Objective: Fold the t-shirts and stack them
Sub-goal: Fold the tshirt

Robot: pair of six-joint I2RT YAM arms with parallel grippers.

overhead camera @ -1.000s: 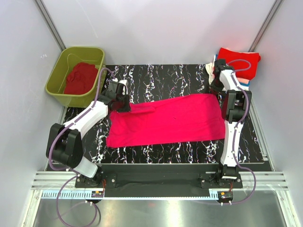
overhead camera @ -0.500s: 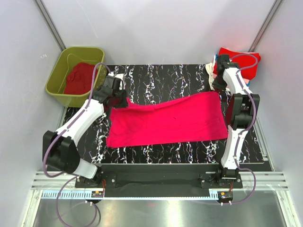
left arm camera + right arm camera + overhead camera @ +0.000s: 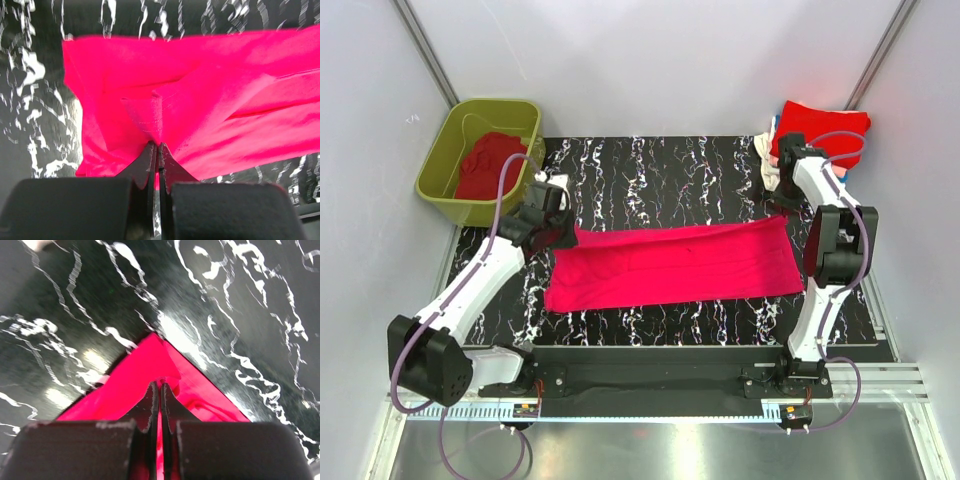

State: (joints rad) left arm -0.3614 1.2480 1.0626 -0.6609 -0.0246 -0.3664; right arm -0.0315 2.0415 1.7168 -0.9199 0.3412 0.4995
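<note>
Magenta t-shirt [image 3: 670,265], seemingly taut, between jaws

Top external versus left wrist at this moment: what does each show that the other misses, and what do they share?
Only the top external view shows the olive tub holding a red t-shirt, the folded stack at the far right corner, and the right claw at the magenta t-shirt's far right corner. Only the left wrist view shows the left claw shut on a bunched fold with a stitched hem. Both show the magenta t-shirt on the black marbled table.
</note>
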